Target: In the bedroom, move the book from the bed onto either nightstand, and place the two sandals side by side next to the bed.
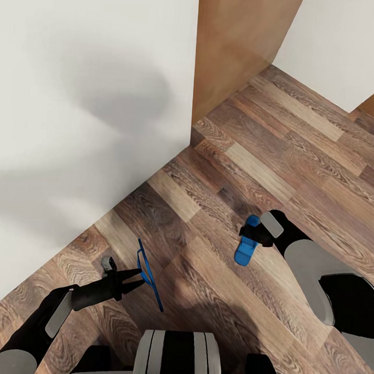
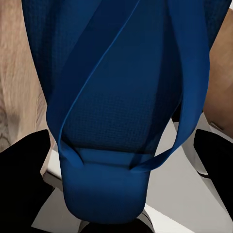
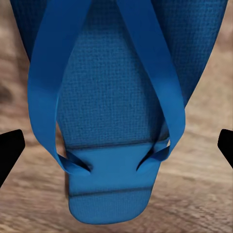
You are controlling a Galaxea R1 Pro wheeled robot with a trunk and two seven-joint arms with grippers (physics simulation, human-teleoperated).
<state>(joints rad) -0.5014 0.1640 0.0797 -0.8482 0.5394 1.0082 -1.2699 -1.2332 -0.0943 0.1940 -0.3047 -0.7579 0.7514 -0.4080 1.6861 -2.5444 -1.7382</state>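
My left gripper [image 1: 134,281] is shut on one bright blue sandal [image 1: 149,274], holding it on edge above the wooden floor. In the left wrist view that sandal [image 2: 104,160] hangs between the dark fingers [image 2: 24,174]. The other sandal [image 1: 244,251] lies flat on the floor by my right gripper [image 1: 253,233]. In the right wrist view its heel end [image 3: 109,189] sits between fingertips [image 3: 8,150] that stand wide apart, so this gripper is open. The book and the nightstand are out of view. I cannot tell whether the off-white face [image 1: 75,121] on the left belongs to the bed.
The off-white face meets the floor along a slanted line just left of my left arm. A brown wooden panel [image 1: 238,47] stands at the back, with another white face [image 1: 337,47] beyond it. Wood floor [image 1: 287,154] stretches open between them.
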